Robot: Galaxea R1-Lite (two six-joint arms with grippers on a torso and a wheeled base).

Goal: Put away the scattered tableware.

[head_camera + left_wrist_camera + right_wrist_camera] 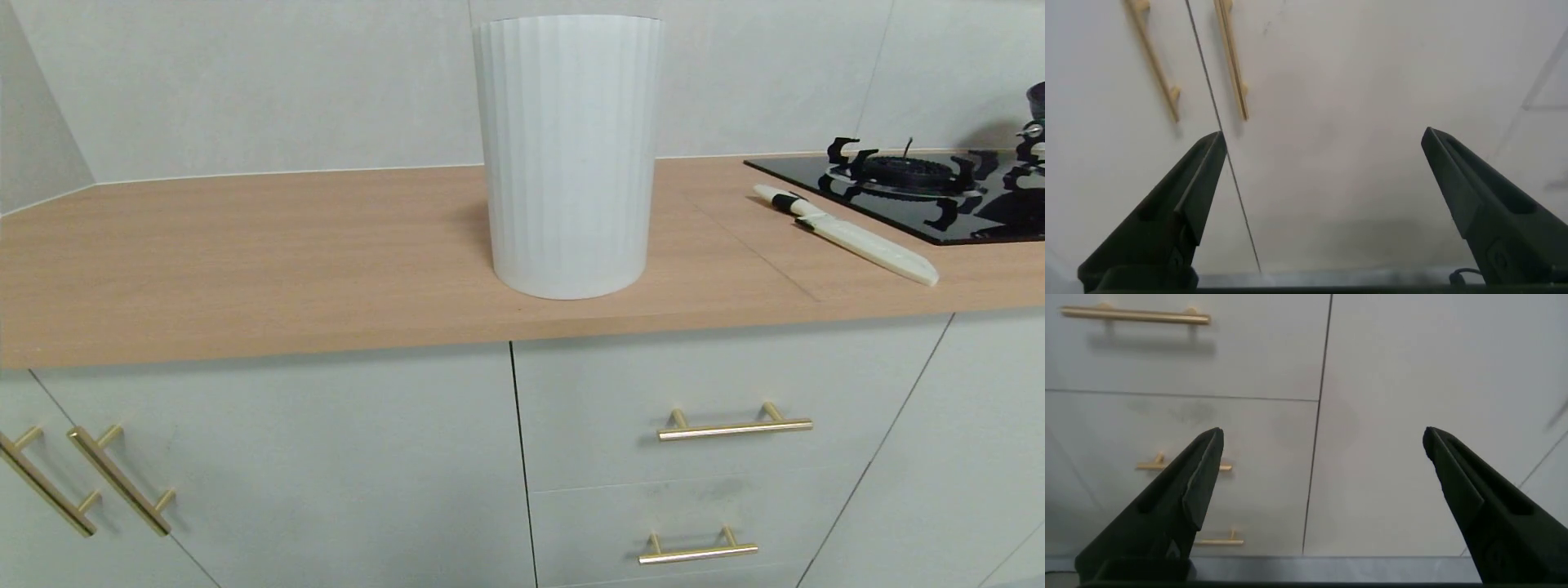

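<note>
A tall white ribbed cylindrical container [567, 163] stands upright near the middle of the light wooden table [245, 245], towards its near edge. To the right, well apart from it, a white-bladed knife with a white and black handle [849, 235] lies flat on the table. Its handle points far-left and its tip near-right, and it lies just beside the near-left corner of the black glass gas hob [804, 170]. A black burner grate [902, 173] sits on the hob.

Below the table are pale grey cabinet fronts. Three drawers sit right of centre, one above another, each with a brass bar handle [698, 552]. A pair of slanted brass door handles [121, 480] is at the far left.

The left pincer [1323, 135] is released, its dark fingers spread wide and empty, facing a cabinet door seam. The right pincer [1323, 433] is likewise released and empty, facing the drawer fronts.
</note>
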